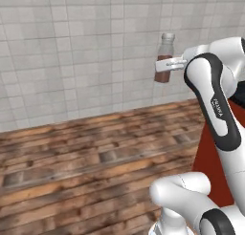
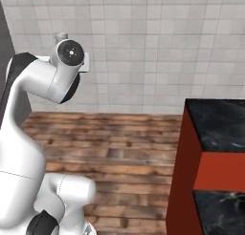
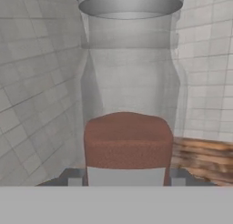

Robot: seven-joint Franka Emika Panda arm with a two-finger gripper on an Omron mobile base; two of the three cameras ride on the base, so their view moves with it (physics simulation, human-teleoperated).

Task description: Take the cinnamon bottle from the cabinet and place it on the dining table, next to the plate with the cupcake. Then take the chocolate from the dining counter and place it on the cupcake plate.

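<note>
Bottle held up in mid-air.

From the left, tiled wall and plank floor, then the cinnamon bottle [image 1: 164, 57] upright, high above the floor, pinched about its lower half by the gripper [image 1: 168, 65], jaws narrowed to the bottle's width. Further right stands the red-fronted dining table [image 2: 216, 122] with its black marble top.

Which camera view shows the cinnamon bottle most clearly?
The left base view: the whole cinnamon bottle stands upright in the gripper, cap to base. The hand view crops it very close, and the right base view shows just its cap above the arm.
</note>
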